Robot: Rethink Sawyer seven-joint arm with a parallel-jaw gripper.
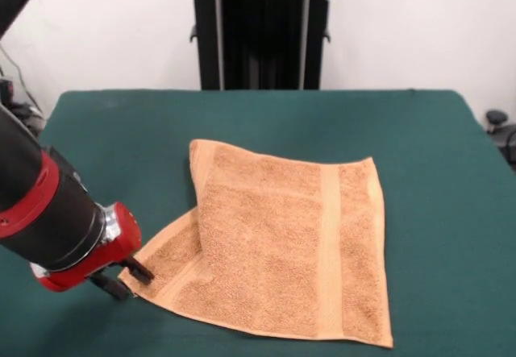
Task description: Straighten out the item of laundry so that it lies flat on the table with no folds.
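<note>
My hand [129,279] was at the towel [294,248] corner. I judged best: pull outward low over the surface [242,119], unfolding the flap beside it.

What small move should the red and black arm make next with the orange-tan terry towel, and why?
Probably pull outward, toward the picture's left. The gripper sits at the corner of the orange-tan terry towel, where a layer is folded over along the left side. Drawing that corner across the dark green table should open the fold.
</note>
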